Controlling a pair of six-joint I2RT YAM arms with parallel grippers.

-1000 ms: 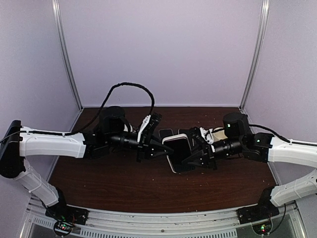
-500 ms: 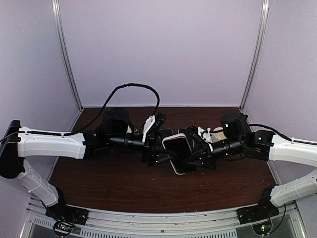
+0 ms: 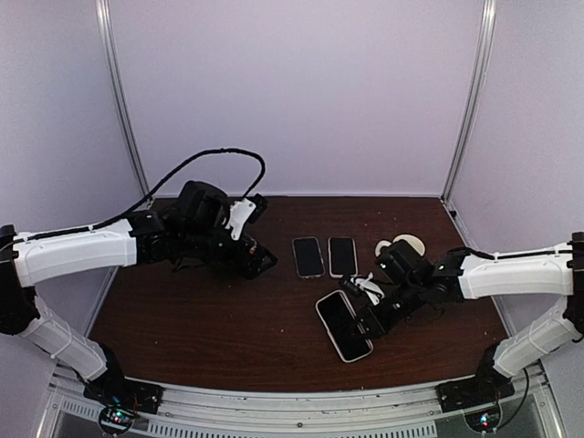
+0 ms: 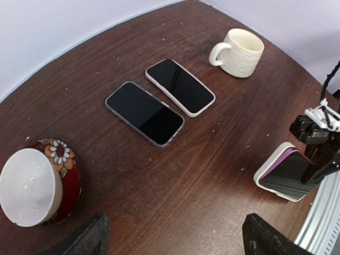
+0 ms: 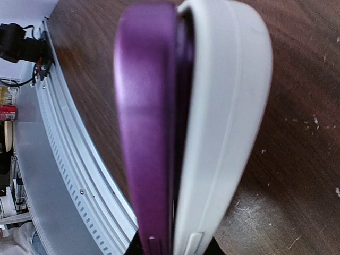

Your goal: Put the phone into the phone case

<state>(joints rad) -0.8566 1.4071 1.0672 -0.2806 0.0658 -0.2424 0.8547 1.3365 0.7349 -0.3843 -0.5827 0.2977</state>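
From the top view, the right gripper is clamped on the glossy purple phone, screen up, near the front of the dark brown wooden table. The left gripper is well apart from it. In the left wrist view, the left gripper's fingers stand wide apart and hold nothing. The white rounded phone case partly wraps the phone. In the right wrist view, the phone's edge stands out of the case and is not flush with it.
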